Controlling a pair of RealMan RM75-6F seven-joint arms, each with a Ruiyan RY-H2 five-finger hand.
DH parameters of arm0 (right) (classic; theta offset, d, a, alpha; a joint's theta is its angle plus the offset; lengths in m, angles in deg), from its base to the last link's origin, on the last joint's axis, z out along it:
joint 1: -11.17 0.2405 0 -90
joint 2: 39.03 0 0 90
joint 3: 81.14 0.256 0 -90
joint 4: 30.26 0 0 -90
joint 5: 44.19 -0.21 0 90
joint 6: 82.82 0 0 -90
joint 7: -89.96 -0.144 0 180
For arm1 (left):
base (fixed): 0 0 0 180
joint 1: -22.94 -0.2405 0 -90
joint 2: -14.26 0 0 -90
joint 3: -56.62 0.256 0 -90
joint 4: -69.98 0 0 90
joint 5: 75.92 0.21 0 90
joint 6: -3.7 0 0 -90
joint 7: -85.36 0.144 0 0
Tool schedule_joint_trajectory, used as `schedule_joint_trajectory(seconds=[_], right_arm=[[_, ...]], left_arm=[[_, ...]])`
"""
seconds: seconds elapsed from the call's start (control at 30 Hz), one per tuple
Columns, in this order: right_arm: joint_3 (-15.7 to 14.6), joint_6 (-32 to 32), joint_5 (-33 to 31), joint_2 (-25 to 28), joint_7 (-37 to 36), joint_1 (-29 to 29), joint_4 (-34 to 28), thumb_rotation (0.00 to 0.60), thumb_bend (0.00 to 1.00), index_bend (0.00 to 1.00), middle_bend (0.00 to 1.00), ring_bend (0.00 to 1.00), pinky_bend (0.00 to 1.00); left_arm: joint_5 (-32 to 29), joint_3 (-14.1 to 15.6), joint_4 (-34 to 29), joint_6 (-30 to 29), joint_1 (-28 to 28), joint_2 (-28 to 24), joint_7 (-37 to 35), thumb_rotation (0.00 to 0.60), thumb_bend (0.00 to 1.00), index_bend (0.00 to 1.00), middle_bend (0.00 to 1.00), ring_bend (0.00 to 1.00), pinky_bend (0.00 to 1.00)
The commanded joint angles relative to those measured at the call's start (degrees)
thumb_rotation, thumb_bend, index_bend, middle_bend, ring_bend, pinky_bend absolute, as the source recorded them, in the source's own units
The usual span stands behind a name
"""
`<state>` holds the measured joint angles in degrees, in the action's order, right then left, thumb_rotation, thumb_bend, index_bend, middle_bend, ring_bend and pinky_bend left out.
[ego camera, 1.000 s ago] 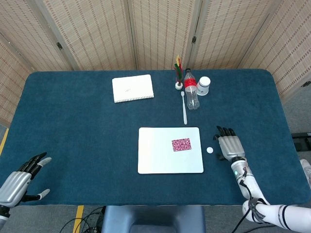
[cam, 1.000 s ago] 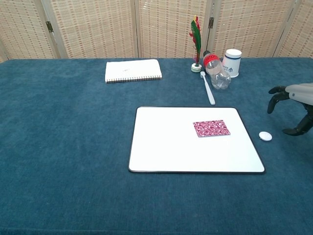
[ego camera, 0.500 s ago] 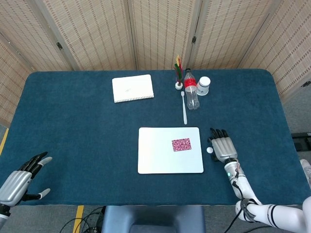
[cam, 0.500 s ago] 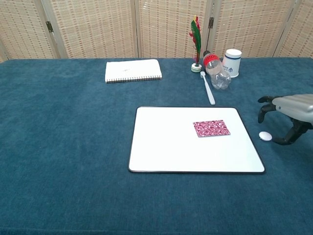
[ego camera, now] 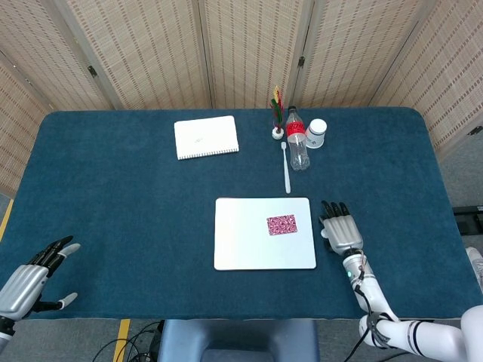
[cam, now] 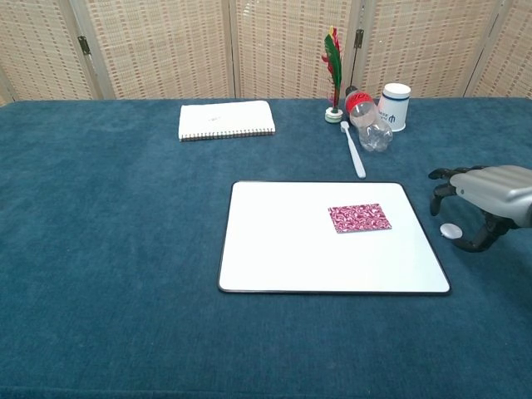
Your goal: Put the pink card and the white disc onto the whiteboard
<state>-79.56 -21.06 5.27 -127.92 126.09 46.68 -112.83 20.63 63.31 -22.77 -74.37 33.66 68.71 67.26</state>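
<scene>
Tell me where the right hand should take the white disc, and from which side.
Pinch the white disc across its rim from the right side. It lies flat on the cloth just right of the whiteboard, within reach of a low side approach. The right hand hovers beside it, fingers arched down around it.

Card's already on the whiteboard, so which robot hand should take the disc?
Right robot hand: it hovers by the white disc beside the whiteboard. The left robot hand sits far off.
</scene>
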Motion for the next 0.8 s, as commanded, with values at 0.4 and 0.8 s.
schedule_joint_trajectory(seconds=[0.4,0.8], right_arm=[[0.64,0.04,0.94,-1.56,-0.25,-1.67,2.37,0.6,0.28,0.36,0.01,0.0,0.0],[1.93,-1.14,1.77,-3.09,-0.27,-1.58,4.56,0.6,0.32,0.41,0.03,0.0,0.0]], left_arm=[[0.16,0.12,0.13,-0.02,-0.06,-0.02,0.11,0.6,0.25,0.13,0.05,0.05,0.19],[-0.83,-0.16,0.24,0.89,0.23,0.07,0.05,0.6,0.25,0.13,0.05,0.05,0.19]])
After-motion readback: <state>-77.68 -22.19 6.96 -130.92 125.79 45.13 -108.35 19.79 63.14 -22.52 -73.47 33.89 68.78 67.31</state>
